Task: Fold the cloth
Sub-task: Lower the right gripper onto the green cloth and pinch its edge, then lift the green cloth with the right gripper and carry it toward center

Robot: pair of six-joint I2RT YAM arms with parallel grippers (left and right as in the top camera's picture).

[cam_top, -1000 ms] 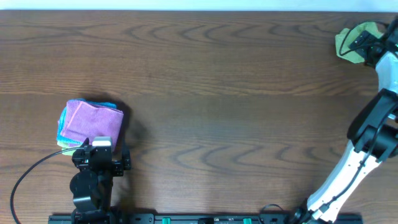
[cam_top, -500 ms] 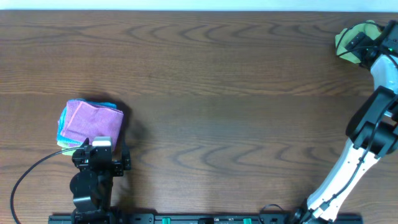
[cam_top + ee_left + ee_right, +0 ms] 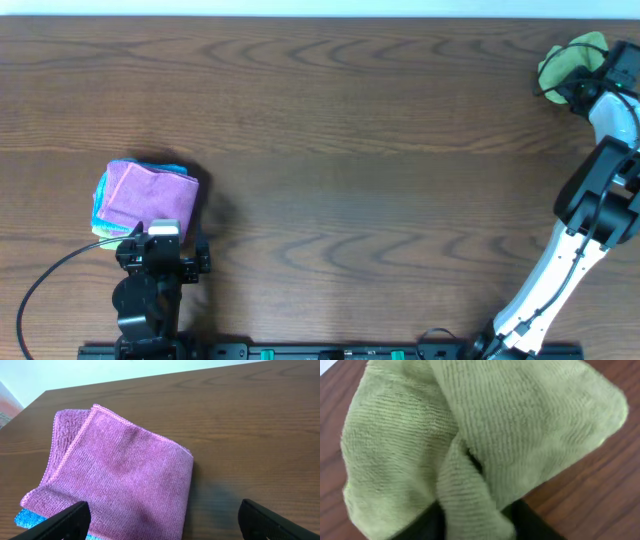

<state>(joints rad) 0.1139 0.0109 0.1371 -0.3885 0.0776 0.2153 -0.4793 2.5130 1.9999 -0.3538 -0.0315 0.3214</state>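
In the overhead view the cloth (image 3: 566, 60) lies bunched at the far right corner of the tabletop (image 3: 350, 150), just ahead of the right end effector (image 3: 574, 82), which is touching its near edge; the left end effector (image 3: 160, 224) is well apart from it, across the whole tabletop, so the right arm is plainly the nearer; crumpled as it is, the cloth shows no clear long axis. In the left wrist view the left end effector (image 3: 164, 506) stands wide with nothing between its fingers; directly ahead of it sits a folded pink cloth (image 3: 120, 475) on a blue cloth (image 3: 30, 519) (neither is the task's thing). In the right wrist view the cloth (image 3: 520, 420) fills the picture, heaped forward of the right end effector (image 3: 476, 519); the dark fingers (image 3: 532, 521) sit narrow on either side of a raised ridge of the green pile, closing on it. By my reading, the cloth must be drawn back toward the open middle of the tabletop and spread flat before any fold.
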